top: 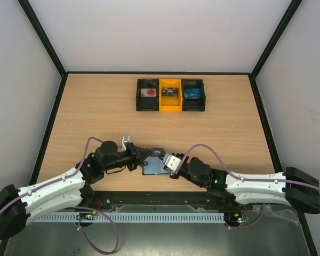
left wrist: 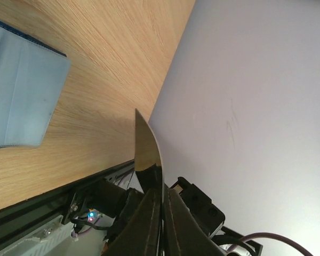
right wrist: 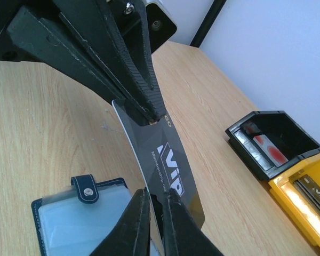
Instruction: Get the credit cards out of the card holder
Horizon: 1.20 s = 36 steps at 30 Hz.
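Top view: card holder (top: 152, 167) lies open on the counter (top: 96, 112), lower centre, between both arm tips. Left wrist view: left jaws clamped on a credit card (left wrist: 146, 152) seen edge-on, lower centre; card holder at upper left. Right wrist view: right jaws opening around the same dark card's lower end; card holder at lower left.

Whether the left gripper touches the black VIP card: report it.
Touching. The right wrist view shows the left gripper pinched shut on the black VIP card.
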Available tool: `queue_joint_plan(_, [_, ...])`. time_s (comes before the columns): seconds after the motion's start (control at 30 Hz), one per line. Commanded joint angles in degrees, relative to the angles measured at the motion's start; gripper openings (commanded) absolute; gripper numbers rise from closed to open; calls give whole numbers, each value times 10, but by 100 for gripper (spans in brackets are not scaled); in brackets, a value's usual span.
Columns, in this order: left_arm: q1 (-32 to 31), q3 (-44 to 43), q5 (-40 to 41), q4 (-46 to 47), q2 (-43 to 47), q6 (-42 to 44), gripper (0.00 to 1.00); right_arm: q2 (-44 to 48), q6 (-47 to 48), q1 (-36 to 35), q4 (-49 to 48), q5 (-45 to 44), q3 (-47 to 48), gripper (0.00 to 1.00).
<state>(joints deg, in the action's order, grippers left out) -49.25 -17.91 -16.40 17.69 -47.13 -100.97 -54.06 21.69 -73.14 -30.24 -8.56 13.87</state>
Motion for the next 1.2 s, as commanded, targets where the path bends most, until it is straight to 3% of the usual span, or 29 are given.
queue_joint_plan(0.0, [2,9,0,12,11,4,3,11,-1,-5,-7,-19,0,12])
queue_joint_plan(0.13, [3,9,1,18,12,22,3,34,-32,-5,15,-10,-1,27])
queue_joint_plan(0.27, [4,11,7,28,16,59,3,84,-96,-5,30,6,-5,35])
queue_joint_plan(0.47, [5,10,48,11,43,150,3,143,-250,-5,97,15,19,39])
queue_joint_plan(0.7, [5,17,93,-13,102,274,3,156,-522,-5,185,-35,84,41])
queue_joint_plan(1.0, [5,30,49,-41,134,360,3,77,-669,27,237,67,149,48])
queue_joint_plan(1.17, [5,48,44,-32,168,372,3,51,-740,94,158,155,102,50])
